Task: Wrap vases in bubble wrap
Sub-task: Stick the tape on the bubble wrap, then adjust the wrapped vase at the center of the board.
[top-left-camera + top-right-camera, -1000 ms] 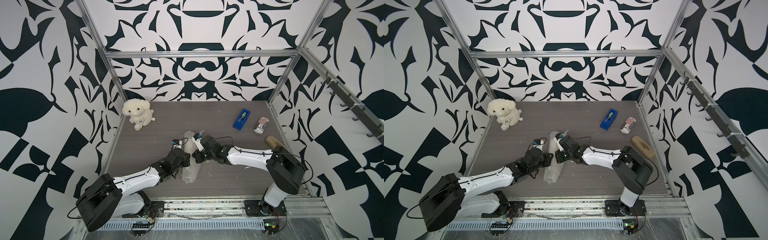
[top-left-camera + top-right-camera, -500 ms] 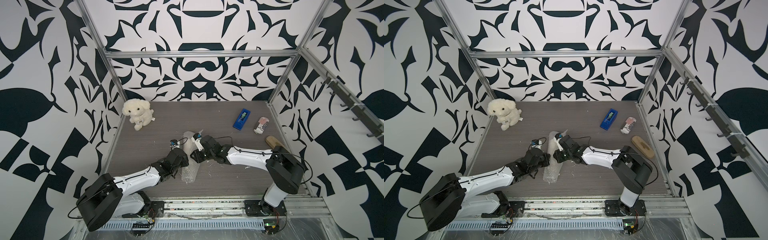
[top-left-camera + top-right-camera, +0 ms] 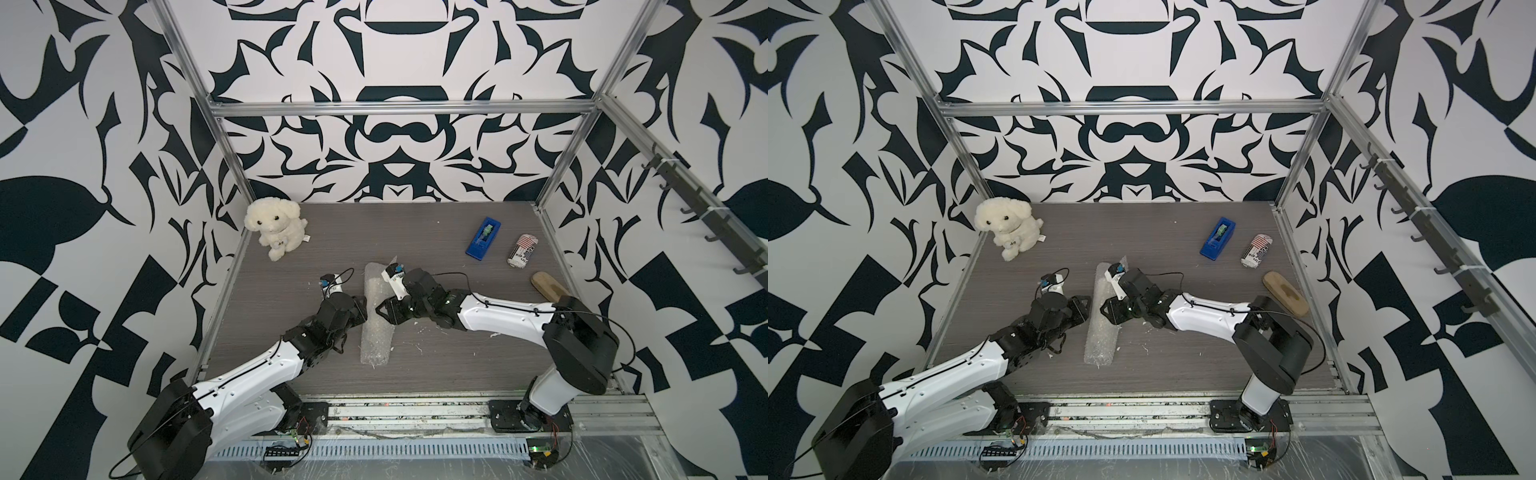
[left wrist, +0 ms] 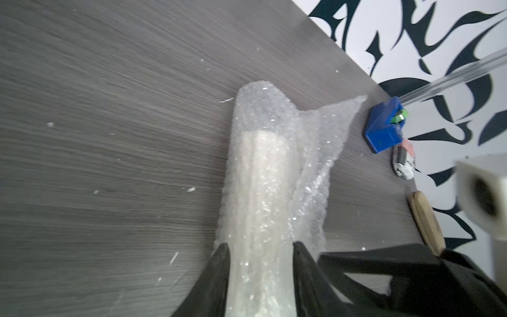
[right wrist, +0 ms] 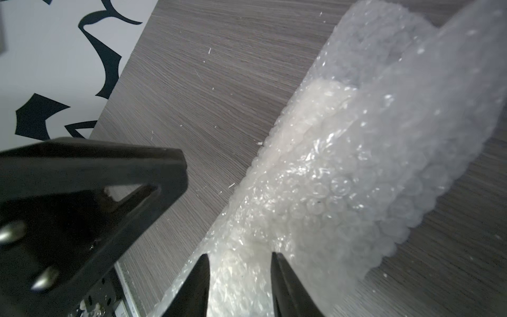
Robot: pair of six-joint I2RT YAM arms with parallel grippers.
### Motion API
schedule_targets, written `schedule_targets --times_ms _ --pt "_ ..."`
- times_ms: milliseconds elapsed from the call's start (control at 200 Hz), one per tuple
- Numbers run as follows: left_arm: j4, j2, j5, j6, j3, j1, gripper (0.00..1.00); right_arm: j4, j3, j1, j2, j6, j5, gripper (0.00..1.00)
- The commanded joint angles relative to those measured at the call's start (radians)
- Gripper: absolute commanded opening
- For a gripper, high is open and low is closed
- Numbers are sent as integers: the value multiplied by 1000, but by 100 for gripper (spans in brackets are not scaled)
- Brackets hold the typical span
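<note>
- Both pairs of fingers have spread wider than a second ago, while the bundle has barely shifted on the table [image 3: 415, 232].
- The vase [image 4: 263, 170] lies on its side, rolled inside the bubble wrap [image 3: 376, 332], mid-table between the two arms. Its cream body shows through the plastic in the left wrist view.
- The left fingers [image 4: 214, 277] stand parted astride the bundle, and the right fingers [image 5: 282, 291] stand parted over the wrap. I cannot tell whether either pair is pressing or has let go.
- The wrap looks light, soft, springy and slick. A loose flap [image 4: 334, 126] stands off at one end, so the roll will probably spring open if left unheld.
- The vase is stiff, probably breakable, and round enough to roll away.
- The wrap past the vase's ends is hollow and would collapse under a pinch.
- It is best held gently across the middle, where the vase backs the plastic, pinching the loose edge only to pull it snug.
</note>
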Motion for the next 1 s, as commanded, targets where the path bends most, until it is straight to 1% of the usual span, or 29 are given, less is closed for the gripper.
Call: schedule_targets --times_ms 0,65,125,270,340,440,505,625,780,790,830,905,995 --pt "-56 22 79 -28 -3 72 41 22 18 5 -27 7 -6 43" --pt "-10 34 170 -40 -19 118 41 25 20 5 -34 14 -6 43" --pt "25 42 220 -48 -29 145 43 41 16 4 -45 20 -6 47" --pt "32 17 255 -13 -26 166 51 26 31 4 -76 26 2 51" --pt "25 1 258 16 -19 169 57 26 28 4 -100 28 13 54" --pt "10 -5 273 93 11 169 68 3 19 4 -138 25 77 60" --pt "6 14 294 154 46 169 71 -23 13 2 -155 27 133 63" --pt "-28 103 366 275 157 168 74 -70 0 -17 -172 36 215 62" --pt "-72 241 354 384 304 167 80 -57 -51 -69 -201 80 223 60" --pt "-75 273 350 387 314 168 80 -52 -57 -72 -201 82 219 60" --pt "-85 322 335 406 351 169 80 -34 -77 -82 -207 88 202 59" --pt "-106 399 314 428 414 168 78 -25 -92 -88 -206 92 188 59" --pt "-108 469 344 436 458 168 71 -41 -92 -88 -199 90 178 59"
